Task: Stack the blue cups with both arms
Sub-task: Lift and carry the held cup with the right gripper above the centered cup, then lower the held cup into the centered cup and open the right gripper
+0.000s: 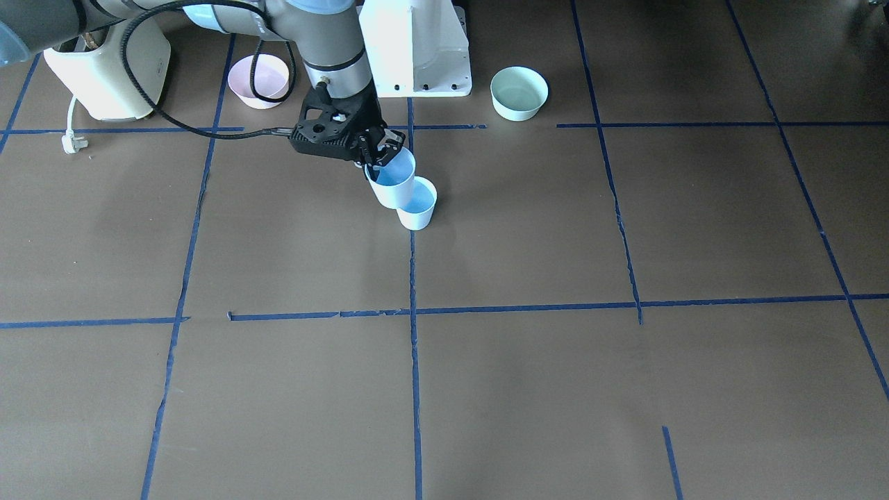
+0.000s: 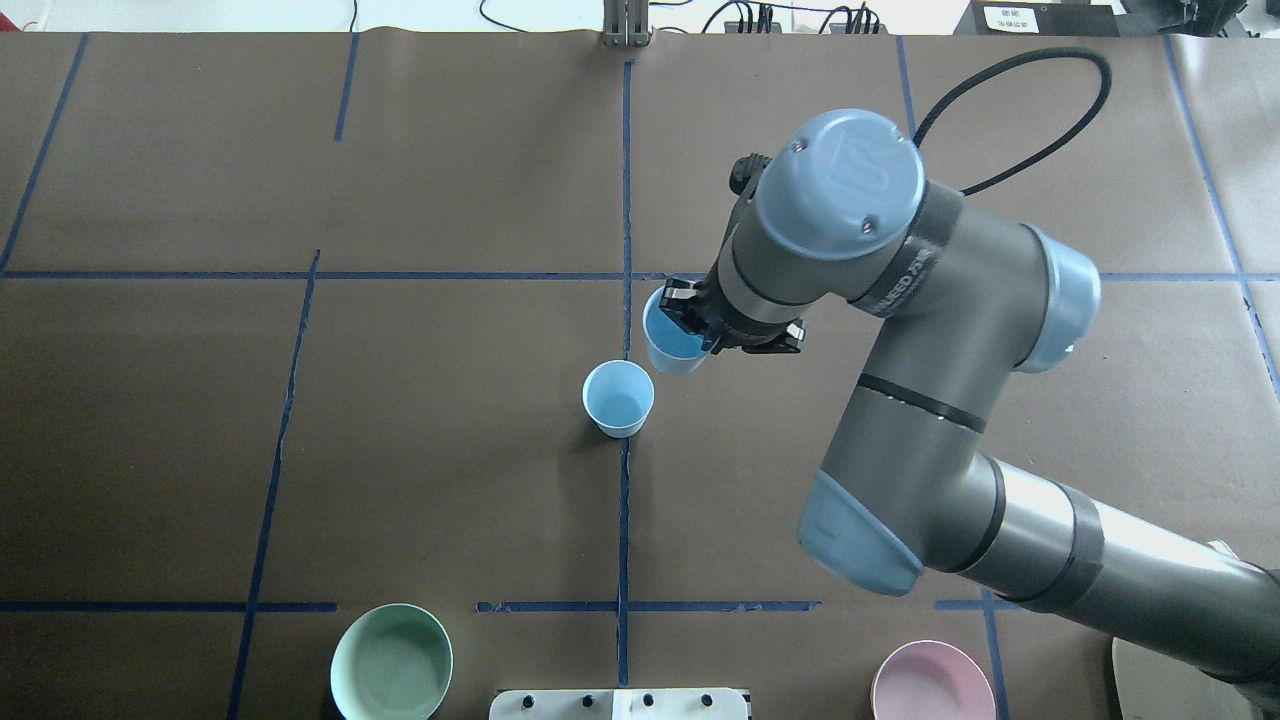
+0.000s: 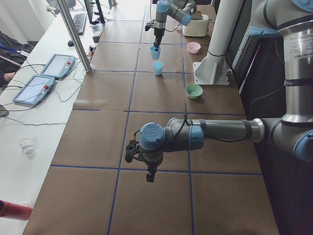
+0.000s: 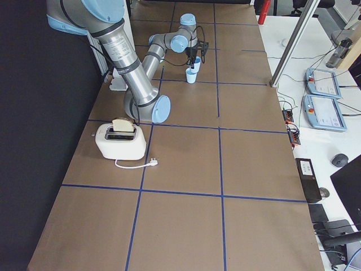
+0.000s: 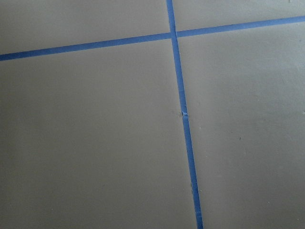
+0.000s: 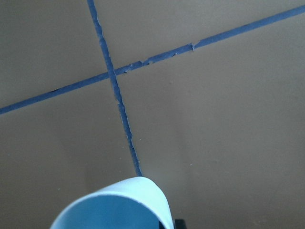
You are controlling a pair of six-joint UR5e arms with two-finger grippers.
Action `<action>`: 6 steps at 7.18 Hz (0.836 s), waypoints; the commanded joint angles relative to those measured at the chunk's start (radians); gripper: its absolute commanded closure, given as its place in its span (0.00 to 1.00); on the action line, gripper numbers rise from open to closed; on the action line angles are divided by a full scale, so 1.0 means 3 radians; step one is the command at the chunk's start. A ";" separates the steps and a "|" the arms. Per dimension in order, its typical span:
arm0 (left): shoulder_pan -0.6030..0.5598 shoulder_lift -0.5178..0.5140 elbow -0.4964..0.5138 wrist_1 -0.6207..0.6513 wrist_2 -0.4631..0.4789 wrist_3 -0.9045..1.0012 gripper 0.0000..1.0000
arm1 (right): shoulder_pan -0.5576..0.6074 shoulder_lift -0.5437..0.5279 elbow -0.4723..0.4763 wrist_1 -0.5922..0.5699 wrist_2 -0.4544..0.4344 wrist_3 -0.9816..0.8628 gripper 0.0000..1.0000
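One held cup [image 2: 668,350]: pale blue, brighter blue inside; tilted, pinched at the rim and hanging just under the right gripper [image 2: 692,318], clear of the table [image 1: 625,389].
One standing cup [image 2: 618,398]: same pale blue; sat upright on the table, mouth up, just beside and below the right gripper, on the side toward the robot and its left. In the overhead view a narrow gap lay between it and the held cup.
Right gripper: pointed down; fingers drawn close together across the held cup's wall, one inside the rim and one outside.
Right arm [image 2: 930,400]: grey with light blue caps; reached from the robot's side out over the middle of the table.
Left gripper [image 3: 150,175]: pointed down over the table, well apart from both cups. It was seen only from the side camera, so how far its fingers stood apart could not be told.
Left arm [image 3: 220,131]: stretched level above the table.
Tape lines [image 1: 414,361]: blue, forming a grid; one ran under the standing cup.
One green bowl [image 2: 390,662]: well apart from the right gripper, near the white base [image 1: 417,48].
One pink bowl [image 2: 933,685]: near the base, on its other side.
One toaster [image 4: 120,142]: cream, a slice in its slot; far from both grippers, with its plug [image 4: 153,164] on the table.
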 commanded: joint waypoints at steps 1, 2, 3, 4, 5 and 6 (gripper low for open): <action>0.0000 -0.0002 -0.0001 0.0003 0.0000 0.0001 0.00 | -0.0179 0.0049 -0.0083 0.0018 -0.0168 0.0091 1.00; 0.0000 -0.0002 -0.0001 -0.0002 0.0000 0.0001 0.00 | -0.0190 0.0054 -0.0098 0.0023 -0.0173 0.0097 1.00; 0.0000 -0.0002 -0.0001 -0.0002 0.0000 0.0001 0.00 | -0.0195 0.0054 -0.0098 0.0028 -0.0168 0.0102 0.75; 0.0000 -0.0002 -0.0001 -0.0002 0.0000 0.0001 0.00 | -0.0220 0.0049 -0.0098 0.0034 -0.0188 0.0087 0.01; 0.0000 -0.0002 -0.0001 0.0003 -0.0005 -0.0004 0.00 | -0.0221 0.0054 -0.0088 0.0039 -0.0188 0.0066 0.00; 0.0000 -0.0022 0.0004 0.0003 0.0000 -0.0029 0.00 | -0.0175 0.0038 -0.0078 0.0039 -0.0158 0.0031 0.00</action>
